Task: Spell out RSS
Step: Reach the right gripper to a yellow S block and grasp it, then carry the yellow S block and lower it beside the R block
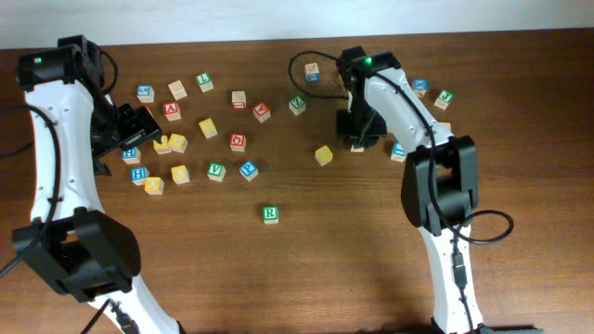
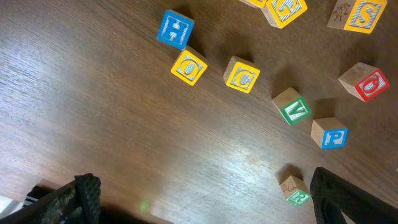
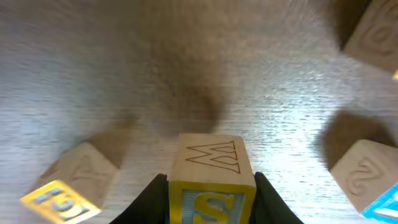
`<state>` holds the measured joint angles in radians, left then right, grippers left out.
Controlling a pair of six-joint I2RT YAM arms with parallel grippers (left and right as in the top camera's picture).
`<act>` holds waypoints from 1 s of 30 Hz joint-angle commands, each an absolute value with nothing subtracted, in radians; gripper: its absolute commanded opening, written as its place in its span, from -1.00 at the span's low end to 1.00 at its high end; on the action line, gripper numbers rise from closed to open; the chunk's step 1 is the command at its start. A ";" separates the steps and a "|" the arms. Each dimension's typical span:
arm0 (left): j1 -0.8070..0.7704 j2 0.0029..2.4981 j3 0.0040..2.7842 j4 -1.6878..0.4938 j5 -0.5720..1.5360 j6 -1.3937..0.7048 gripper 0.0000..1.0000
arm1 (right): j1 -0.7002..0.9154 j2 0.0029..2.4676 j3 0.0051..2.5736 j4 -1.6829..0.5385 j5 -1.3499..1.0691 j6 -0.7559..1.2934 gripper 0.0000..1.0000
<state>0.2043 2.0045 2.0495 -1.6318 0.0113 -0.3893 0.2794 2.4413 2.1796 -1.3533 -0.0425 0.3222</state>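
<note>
The R cube (image 1: 270, 214), green-faced with a white R, stands alone on the table's front middle; it also shows in the left wrist view (image 2: 295, 190) beside the right finger. My right gripper (image 1: 357, 137) is shut on a yellow-bordered S cube (image 3: 211, 180) with a W on its top face, low over the table (image 3: 205, 74). A second yellow S cube (image 2: 360, 14) lies among the left cluster (image 1: 208, 127). My left gripper (image 2: 211, 208) is open and empty, over bare wood at the far left (image 1: 139, 125).
Several loose letter cubes lie at the left: blue H (image 2: 175, 28), yellow O (image 2: 188, 66), yellow C (image 2: 241, 74), green V (image 2: 292, 107), blue P (image 2: 329, 132), red O (image 2: 367, 81). A yellow cube (image 1: 323, 155) sits left of my right gripper. More cubes lie at the right (image 1: 444, 96).
</note>
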 commanded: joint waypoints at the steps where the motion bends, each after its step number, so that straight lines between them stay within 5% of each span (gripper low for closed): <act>1: 0.206 1.997 2.056 -1.633 0.011 -0.392 0.98 | 0.289 2.437 2.344 -1.538 -0.057 0.330 -0.45; 3: 0.206 1.997 2.056 -1.633 0.011 -0.392 0.98 | 0.336 2.427 2.423 -1.699 -0.114 0.314 -0.43; 11: 0.206 1.998 2.056 -1.633 0.011 -0.392 0.98 | 0.711 2.375 2.383 -1.699 -0.192 0.298 -0.33; 19: 0.206 1.998 2.056 -1.633 0.011 -0.392 0.98 | 0.713 2.375 2.252 -1.699 -0.143 0.333 -0.06; 25: 0.206 1.998 2.056 -1.633 0.011 -0.392 0.98 | 0.712 2.376 2.173 -1.643 -0.142 0.160 0.16; 30: 0.206 1.997 2.056 -1.633 0.011 -0.392 0.98 | 0.713 2.376 2.152 -1.554 -0.110 -0.187 0.36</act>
<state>0.2043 2.0045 2.0495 -1.6314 0.0113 -0.3893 0.7158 2.4073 2.1567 -1.5719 -0.1326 -0.0666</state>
